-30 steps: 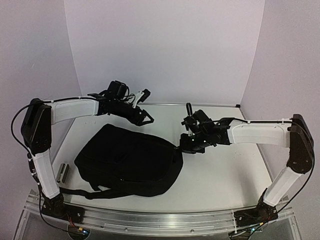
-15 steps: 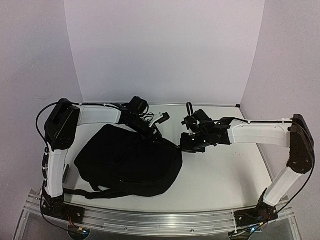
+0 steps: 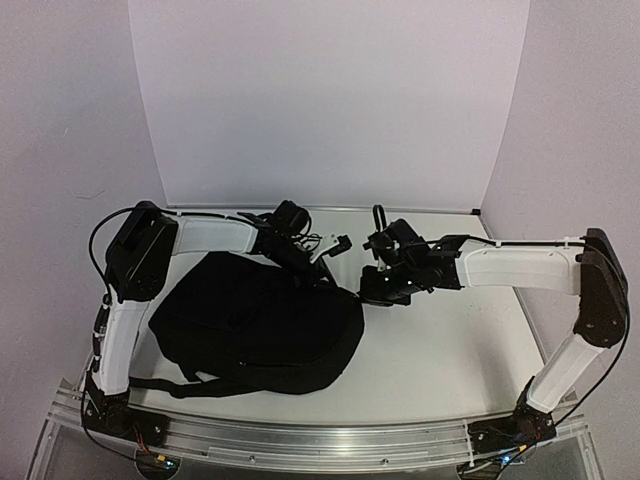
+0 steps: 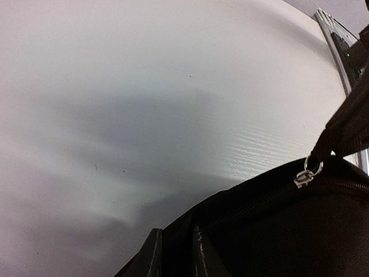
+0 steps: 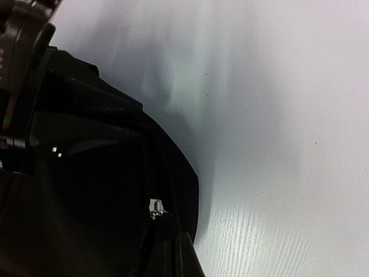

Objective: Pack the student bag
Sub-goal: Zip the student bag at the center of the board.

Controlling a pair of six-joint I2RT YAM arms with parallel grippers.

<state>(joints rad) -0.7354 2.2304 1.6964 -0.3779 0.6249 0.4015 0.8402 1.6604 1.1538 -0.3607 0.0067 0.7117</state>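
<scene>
The student bag (image 3: 255, 325), a large black backpack, lies flat on the white table left of centre. My left gripper (image 3: 322, 272) reaches over its far right corner. In the left wrist view my left gripper (image 4: 176, 249) is shut, with the bag's black rim (image 4: 259, 231) pinched between its narrow fingers. My right gripper (image 3: 372, 290) is shut at the same corner. It holds the black pull tab (image 4: 346, 124) that hangs from the silver zipper slider (image 5: 155, 208). The right fingertips (image 5: 187, 254) only just show at the bottom of the right wrist view.
A black shoulder strap (image 3: 160, 386) trails from the bag toward the front left. An aluminium rail (image 3: 300, 440) runs along the near edge of the table. White walls stand behind the table and at both sides.
My left arm has swung right and down from above the bag's far edge to its right corner, and its jaws have closed there. The right arm and the bag have stayed put.
</scene>
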